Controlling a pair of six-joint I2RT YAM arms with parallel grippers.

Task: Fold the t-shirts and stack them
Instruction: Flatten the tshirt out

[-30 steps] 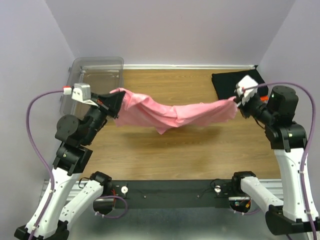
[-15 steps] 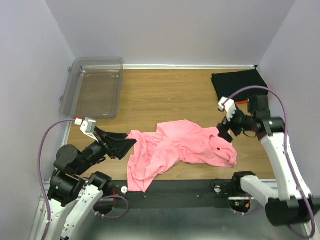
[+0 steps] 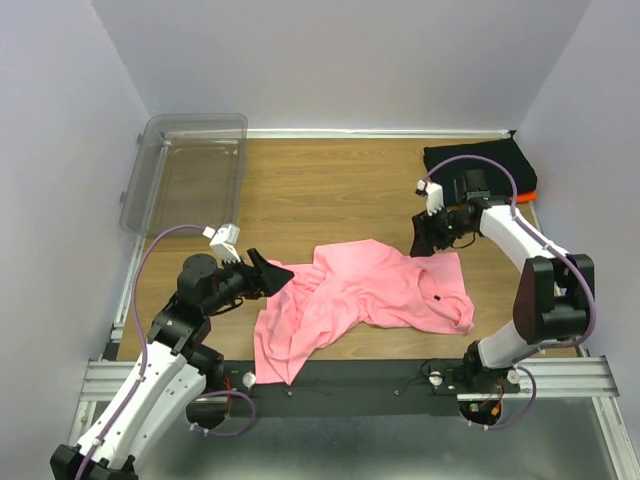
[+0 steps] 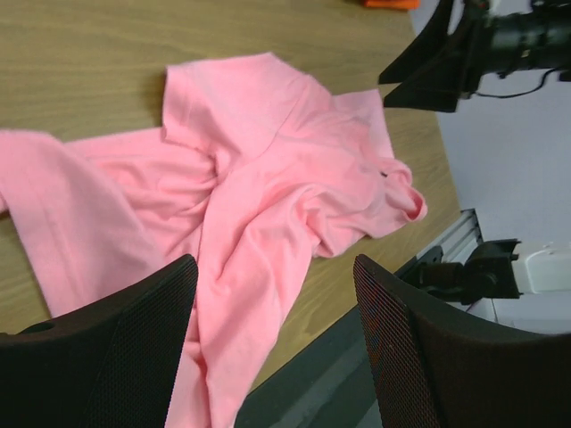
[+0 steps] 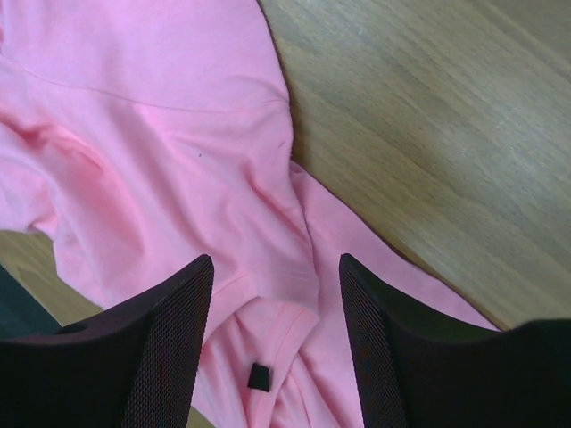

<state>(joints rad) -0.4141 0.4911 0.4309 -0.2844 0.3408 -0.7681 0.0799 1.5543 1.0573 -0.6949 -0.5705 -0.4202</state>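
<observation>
- The left gripper [image 3: 268,275] has its jaws apart and holds nothing; it hovers just beside the left edge of the pink shirt [image 3: 370,290].
- The right gripper [image 3: 420,240] is also apart and empty, above the far right corner of the same shirt.
- The pink shirt lies crumpled on the table [image 3: 320,190], near the near edge. Its left part hangs over that edge onto the dark rail.
- The label [image 5: 259,376] shows at the collar, on the right side of the cloth.
- A folded black shirt [image 3: 475,165] lies in the far right corner, with an orange shirt [image 3: 525,197] peeking out at its near right edge. The bin [image 3: 195,118] stands far left, well apart from the cloth.
- As I judge it, the step in hand is to lay the pink shirt flat before any fold; no fold is made in it yet.
- To do it well, each gripper should take one single layer at an outer corner, not a bunch of cloth in the middle.
- The collar with the label is a good guide to find the shoulders.
- Pull the two corners apart evenly, so the twisted ridge in the middle opens.
- Bring the hanging part back onto the wood first, or the cloth may slide off the table.
- Keep the pink shirt apart from the black one, so the stack is not disturbed.
</observation>
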